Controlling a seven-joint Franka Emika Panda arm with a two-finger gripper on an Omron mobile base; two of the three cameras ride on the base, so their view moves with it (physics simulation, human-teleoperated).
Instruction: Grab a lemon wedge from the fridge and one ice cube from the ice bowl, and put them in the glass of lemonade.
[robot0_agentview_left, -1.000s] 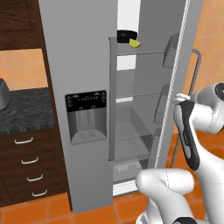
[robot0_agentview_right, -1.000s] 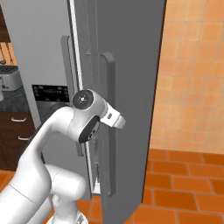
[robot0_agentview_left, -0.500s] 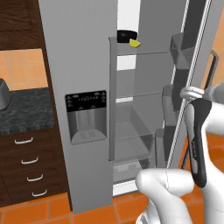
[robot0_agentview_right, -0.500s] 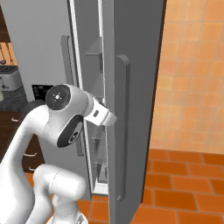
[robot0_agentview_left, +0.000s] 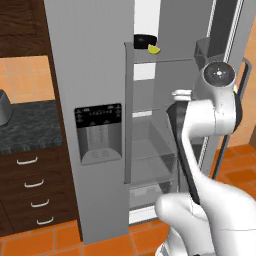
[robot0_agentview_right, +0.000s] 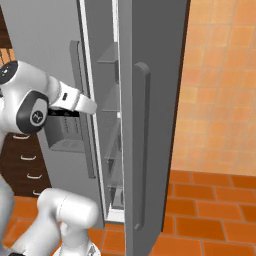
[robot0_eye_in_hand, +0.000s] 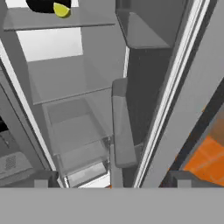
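Grey fridge (robot0_agentview_left: 95, 75) stands w/ its right door (robot0_agentview_right: 150, 125) swung wide, long handle (robot0_agentview_right: 142, 145) running vertical. Up on the top shelf (robot0_agentview_left: 160, 56) a tiny yellow lemon wedge (robot0_agentview_left: 154, 49) sits just beside a small black bowl (robot0_agentview_left: 144, 41), touching or nearly so; too small to tell which way its long axis points. The gripper (robot0_eye_in_hand: 109, 181) hangs by the door's inner edge, fingers spread wide, holding nothing, well below the wedge.

Black bowl (robot0_eye_in_hand: 46, 5) top cut off
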